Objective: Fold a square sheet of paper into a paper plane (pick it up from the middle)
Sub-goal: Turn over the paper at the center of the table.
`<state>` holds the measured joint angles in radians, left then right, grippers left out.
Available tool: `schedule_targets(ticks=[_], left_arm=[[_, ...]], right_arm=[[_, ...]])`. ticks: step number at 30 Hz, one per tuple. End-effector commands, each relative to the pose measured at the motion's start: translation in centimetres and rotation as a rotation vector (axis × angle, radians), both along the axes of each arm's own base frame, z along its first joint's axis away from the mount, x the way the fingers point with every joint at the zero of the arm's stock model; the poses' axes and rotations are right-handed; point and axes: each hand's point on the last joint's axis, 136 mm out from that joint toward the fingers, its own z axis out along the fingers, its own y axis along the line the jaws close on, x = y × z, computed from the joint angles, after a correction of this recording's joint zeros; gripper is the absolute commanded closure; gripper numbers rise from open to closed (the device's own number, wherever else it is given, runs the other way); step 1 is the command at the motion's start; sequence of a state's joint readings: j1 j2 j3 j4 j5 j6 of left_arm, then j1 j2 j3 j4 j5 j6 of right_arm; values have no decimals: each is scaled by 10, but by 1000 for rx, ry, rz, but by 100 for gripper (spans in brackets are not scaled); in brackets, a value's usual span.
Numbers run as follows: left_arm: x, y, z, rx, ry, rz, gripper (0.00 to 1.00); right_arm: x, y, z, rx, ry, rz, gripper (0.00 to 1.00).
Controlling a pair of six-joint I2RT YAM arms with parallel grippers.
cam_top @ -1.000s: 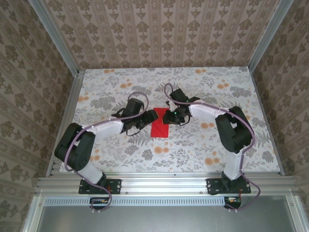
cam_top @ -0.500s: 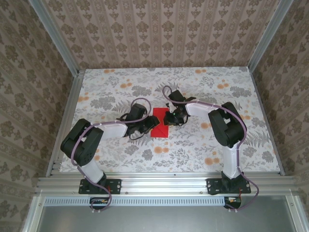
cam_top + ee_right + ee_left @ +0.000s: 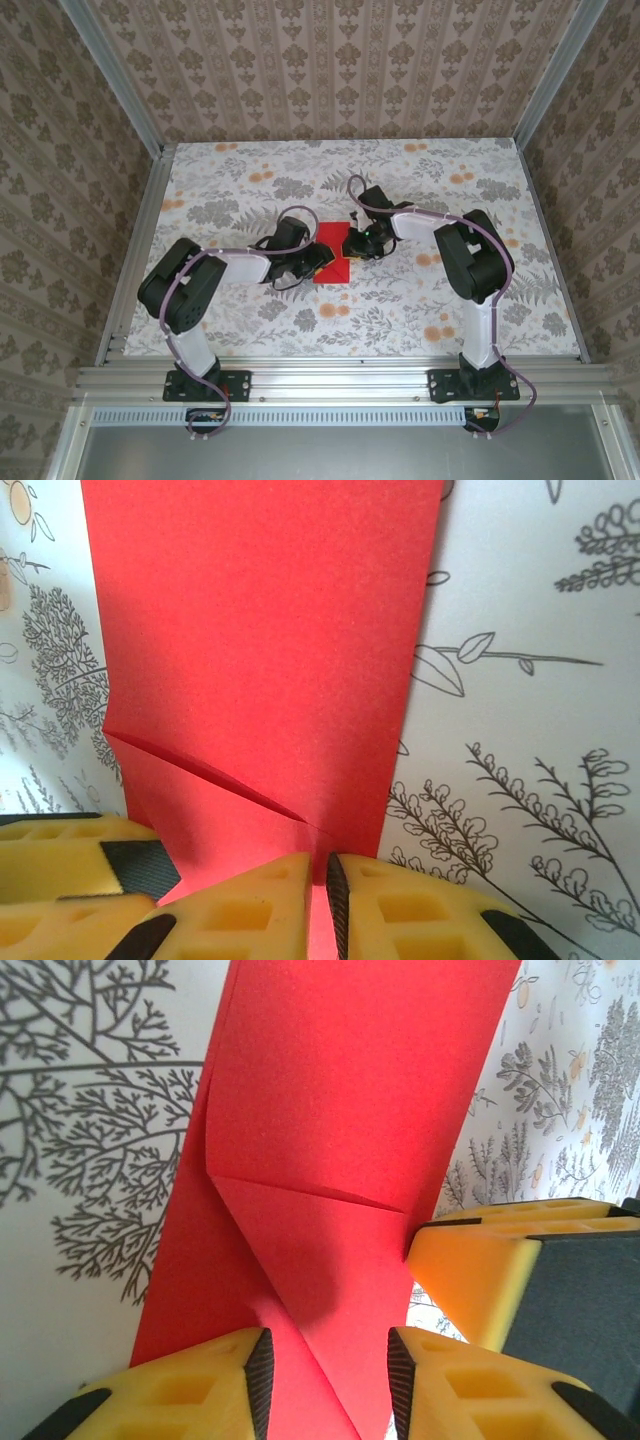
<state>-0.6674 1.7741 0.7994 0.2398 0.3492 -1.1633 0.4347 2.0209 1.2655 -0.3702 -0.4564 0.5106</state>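
Note:
The square sheet of paper (image 3: 333, 256), bright red, lies folded on the flowered table (image 3: 430, 180) between the two arms. In the left wrist view the paper (image 3: 340, 1110) shows a diagonal flap folded over it. My left gripper (image 3: 314, 262) stands low over the paper's left part, open, its fingertips (image 3: 225, 1365) astride the flap's slanted edge. My right gripper (image 3: 353, 245) is at the paper's right side. Its jaws are nearly together, and a thin strip of the red paper (image 3: 260, 630) sits in the slit where a crease ends. A yellow finger of the right gripper (image 3: 490, 1270) shows beside the paper.
Patterned walls and aluminium rails (image 3: 150, 200) enclose the table on three sides. Both arms (image 3: 470, 260) bend inward from their bases at the near edge, their elbows out to the sides. Bare tabletop lies behind and in front of the paper.
Both arms have sunk lower and closed in on the paper. The left jaws have narrowed from wide to about half. The right jaws have drawn nearly together.

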Motion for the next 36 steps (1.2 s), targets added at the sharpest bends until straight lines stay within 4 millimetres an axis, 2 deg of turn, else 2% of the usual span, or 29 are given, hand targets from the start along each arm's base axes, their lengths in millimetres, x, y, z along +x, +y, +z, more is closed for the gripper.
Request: schedule_targets(ticks=[1,8,13,16,19,22,25,27,33,36], left_arm=[[6,-13,6,-36,-5,-9,64],[14,-21,6,-58,-15,-12,73],[16,-19,4,-45,-25,-3,84],[17,-16,5,-35,-41,5,90],[18,-11,8,-15,-60,5,94],[17,-4,14,17,-80,0,97],[13,15,21,88,-97,-9,99],[10,32,35,158,-128,-25,99],[-7,106,80,607,-195,-110,100],[-8,135,102,803,-226,-122,100]], right_arm=[[-11,-14,-25,-36,75,-52,83],[-13,-13,-24,0,87,-62,84],[-10,-11,-13,51,81,-78,84],[-1,-9,13,115,40,-91,80],[9,-10,47,168,-27,-108,71],[14,-21,74,191,-91,-148,59],[14,-36,89,194,-139,-195,49],[11,-48,91,176,-162,-228,44],[-3,-81,84,72,-201,-296,35],[-7,-94,81,19,-215,-324,30]])
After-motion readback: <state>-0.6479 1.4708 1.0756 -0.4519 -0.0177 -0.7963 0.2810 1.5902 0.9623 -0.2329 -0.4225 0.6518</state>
